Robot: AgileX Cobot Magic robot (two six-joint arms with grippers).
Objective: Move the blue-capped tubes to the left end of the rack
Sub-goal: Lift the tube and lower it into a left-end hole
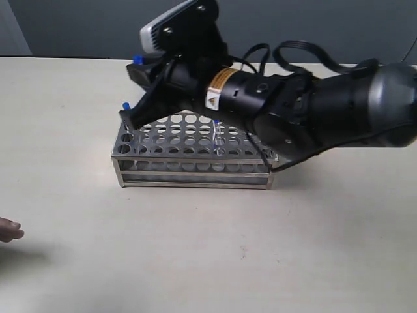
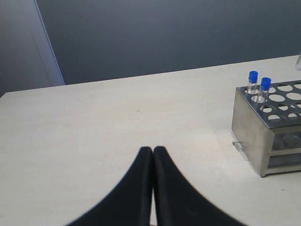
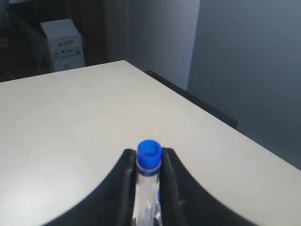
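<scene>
The right gripper [image 3: 148,157] is pinching a blue-capped tube [image 3: 147,190] just under its cap, at the left end of the rack [image 1: 189,175]. To seat it well, I judge the tube should be going down upright, its tip centred over a free hole in the rack's end rows. The fingers should be parting only once it is resting in the rack's lower plate. A tilted entry is likely to be catching a hole's rim or nudging neighbouring tubes.

In the exterior view, a person's hand [image 1: 9,230] is lying well apart from the rack's front left. Behind the rack's front, the arm is covering much of its top plate, and a clear tube [image 1: 217,134] is standing near the rack's middle.

Only the left wrist view is showing the left gripper [image 2: 153,153], fingers pressed together on nothing, well apart from the rack's left end. Beyond it, two capped tubes [image 2: 253,81] [image 2: 265,88] are standing at that end's corner.

The right wrist view is showing the grip itself, but no rack, so alignment is needing the exterior view.
</scene>
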